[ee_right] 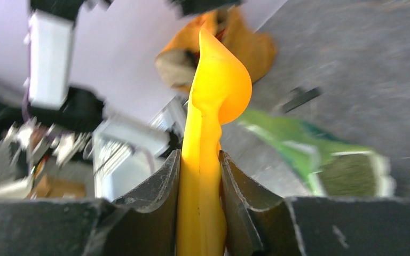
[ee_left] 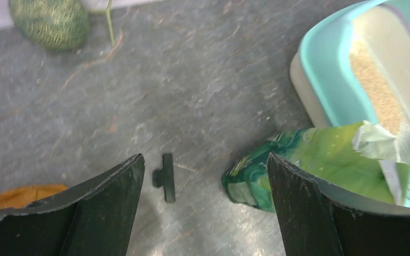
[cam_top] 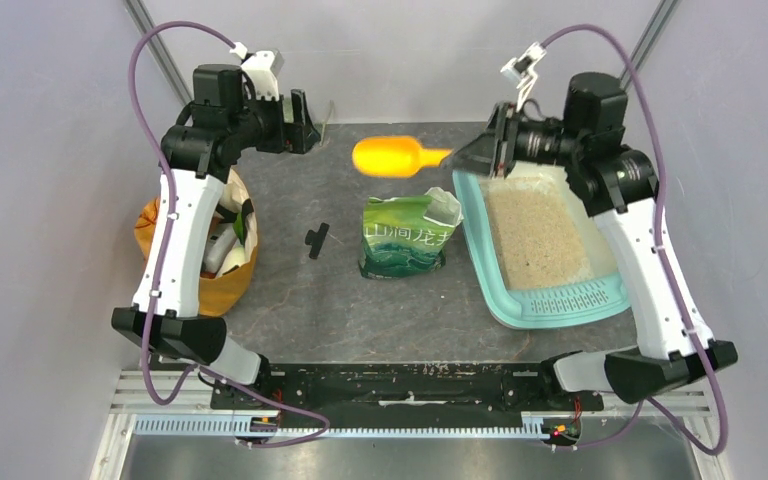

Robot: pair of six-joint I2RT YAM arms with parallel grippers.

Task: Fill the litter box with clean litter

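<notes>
While the right gripper [ee_right: 199,154] is clenched on the handle of the orange scoop [cam_top: 390,157], the left gripper [ee_left: 202,160] stands released, its two dark fingers [ee_left: 112,186] spread wide with nothing between them.

The scoop is held in the air at the far side of the table [cam_top: 300,290]. Its bowl points left and its handle runs right into the right gripper's fingers, just left of the far left corner of the litter box [cam_top: 560,300]. In the right wrist view the handle sits squarely between the two pads, which press it from both sides.

The litter box lies on the right part of the table, its long side running near to far and its slotted step at the near end. Pale beige litter [cam_top: 535,235] covers the floor of the box from the step up toward the far end, and a bare lighter strip shows along its right side.

A green pouch [cam_top: 405,240] stands upright on the table just left of the box, its torn top turned toward the box's rim. Whether the two touch cannot be told.

A small black clip [cam_top: 317,241] lies on the table to the left of the pouch, apart from it. An orange sack [cam_top: 200,260] stands at the left edge under the left arm, with white things inside.

The left gripper hangs above the far left part of the table, well apart from the box and the pouch.
</notes>
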